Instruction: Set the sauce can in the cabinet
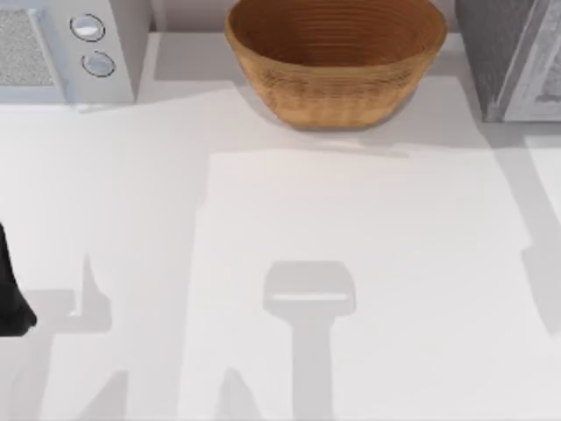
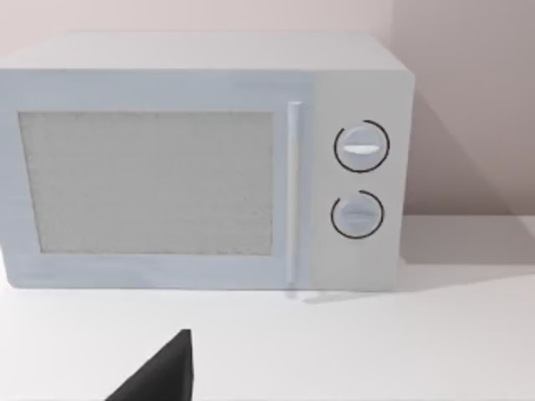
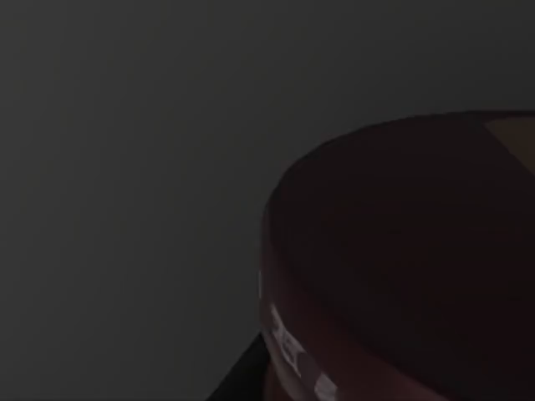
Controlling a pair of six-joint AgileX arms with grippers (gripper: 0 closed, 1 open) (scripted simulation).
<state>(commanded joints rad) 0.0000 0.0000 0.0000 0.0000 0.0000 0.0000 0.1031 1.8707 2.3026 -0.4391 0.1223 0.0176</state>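
Fingers we cannot judge: our right wrist view is dark, the maroon-topped cylindrical sauce can point(image 3: 401, 267) close before it, likely nearing or inside the speckled grey cabinet point(image 1: 500, 53), release remaining.

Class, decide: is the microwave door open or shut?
Shut. In the left wrist view the microwave door lies flush with its front, handle beside the two knobs.

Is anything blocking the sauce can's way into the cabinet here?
Cannot be settled. The right wrist view is dark, with the sauce can close to the camera. From above, the cabinet sits at the table's far right, the basket beside it, apart.
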